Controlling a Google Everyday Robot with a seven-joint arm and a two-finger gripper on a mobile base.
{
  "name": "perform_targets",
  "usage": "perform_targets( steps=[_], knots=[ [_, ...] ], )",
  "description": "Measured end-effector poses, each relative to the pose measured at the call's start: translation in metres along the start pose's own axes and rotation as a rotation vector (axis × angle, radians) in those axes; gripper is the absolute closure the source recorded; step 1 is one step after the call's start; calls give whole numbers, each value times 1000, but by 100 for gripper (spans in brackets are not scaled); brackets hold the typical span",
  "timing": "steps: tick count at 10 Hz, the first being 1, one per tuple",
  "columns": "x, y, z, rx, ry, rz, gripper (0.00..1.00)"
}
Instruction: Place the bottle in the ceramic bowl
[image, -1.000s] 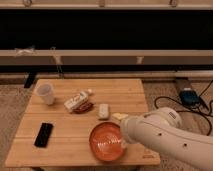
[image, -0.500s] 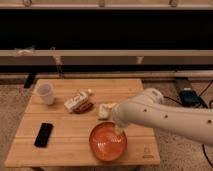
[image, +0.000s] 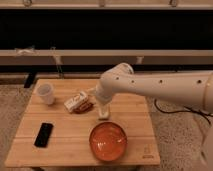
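Observation:
The bottle (image: 75, 102) is small and white with orange-brown label marks. It lies on its side on the wooden table (image: 60, 120), left of centre. The ceramic bowl (image: 108, 141), orange and glossy, sits near the table's front edge and holds nothing. My gripper (image: 103, 108) hangs from the white arm (image: 150, 86) that reaches in from the right. It points down over the table's middle, just right of the bottle and behind the bowl. It hides only the top of a small white block (image: 103, 115) below it.
A white cup (image: 46, 93) stands at the table's back left. A black phone (image: 43, 134) lies at the front left. A brown item (image: 86, 107) lies against the bottle's right side. A cable (image: 170, 111) runs on the floor at the right.
The arm has swung left and back from above the bowl's right side to the table's middle. The gripper now stands next to the bottle. The bowl is fully uncovered.

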Motion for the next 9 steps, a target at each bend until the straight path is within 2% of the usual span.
perform_targets(
  steps=[4, 6, 8, 9],
  knots=[
    [9, -62, 64, -107, -13, -123, 20],
    [15, -79, 96, -166, -7, -170, 20],
    [14, -90, 125, -194, -8, -204, 20],
    [17, -93, 132, -203, -2, -213, 20]
  ],
)
